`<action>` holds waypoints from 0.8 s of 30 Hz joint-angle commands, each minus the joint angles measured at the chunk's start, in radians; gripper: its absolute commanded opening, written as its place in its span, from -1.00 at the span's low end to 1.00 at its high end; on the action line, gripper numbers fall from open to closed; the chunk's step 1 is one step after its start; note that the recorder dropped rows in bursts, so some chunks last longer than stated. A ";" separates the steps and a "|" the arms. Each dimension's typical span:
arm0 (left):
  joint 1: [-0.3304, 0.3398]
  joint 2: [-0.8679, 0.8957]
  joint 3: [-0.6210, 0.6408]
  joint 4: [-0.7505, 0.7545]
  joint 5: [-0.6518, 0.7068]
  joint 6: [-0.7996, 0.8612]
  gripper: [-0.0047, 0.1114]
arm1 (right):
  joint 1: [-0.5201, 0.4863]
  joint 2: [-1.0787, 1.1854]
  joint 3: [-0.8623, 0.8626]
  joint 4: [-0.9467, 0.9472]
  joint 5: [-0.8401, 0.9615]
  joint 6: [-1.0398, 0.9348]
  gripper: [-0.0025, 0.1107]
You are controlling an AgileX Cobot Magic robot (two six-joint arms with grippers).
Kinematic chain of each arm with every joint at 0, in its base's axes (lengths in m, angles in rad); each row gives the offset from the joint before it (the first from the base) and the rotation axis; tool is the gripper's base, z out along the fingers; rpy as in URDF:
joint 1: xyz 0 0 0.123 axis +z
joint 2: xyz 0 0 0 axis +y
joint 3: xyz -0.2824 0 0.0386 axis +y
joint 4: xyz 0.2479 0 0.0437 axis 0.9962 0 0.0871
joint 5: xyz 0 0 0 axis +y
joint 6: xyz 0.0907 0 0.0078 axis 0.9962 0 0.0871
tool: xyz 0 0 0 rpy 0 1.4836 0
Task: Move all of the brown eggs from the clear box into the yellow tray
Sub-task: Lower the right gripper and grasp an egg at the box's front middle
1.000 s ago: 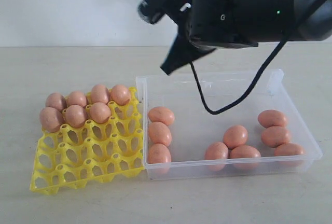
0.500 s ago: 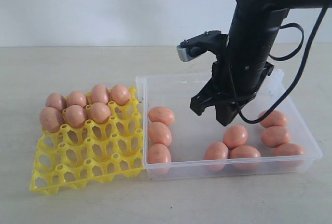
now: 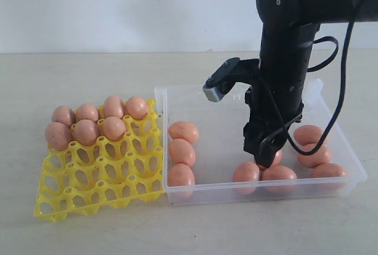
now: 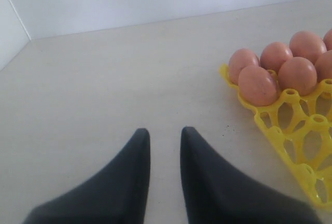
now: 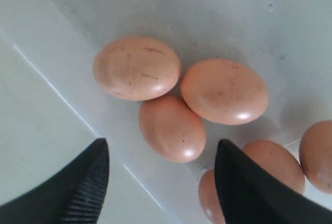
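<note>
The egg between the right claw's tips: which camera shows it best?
The right wrist view: the egg lies whole between the tips of the open right claw. In the exterior view the claw hides most of it. The left wrist view misses it.

The outside camera looks at the table from one side, a little from above. It sees the whole yellow tray (image 3: 100,179) and clear box (image 3: 207,195). The left wrist camera sits low and looks across at one corner of that tray. The right wrist camera looks down, very close, at brown eggs (image 5: 137,68) in that box.
</note>
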 commanded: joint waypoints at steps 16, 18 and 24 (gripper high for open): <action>-0.005 -0.002 0.004 -0.002 -0.007 -0.002 -0.55 | -0.005 0.051 -0.008 -0.117 -0.037 -0.292 0.07; -0.005 -0.002 0.004 -0.002 -0.007 -0.002 -0.55 | -0.005 0.048 -0.008 -0.110 -0.078 -0.391 0.07; -0.005 -0.002 0.004 -0.002 -0.007 -0.002 -0.55 | -0.005 0.073 -0.008 -0.107 -0.199 -0.659 0.07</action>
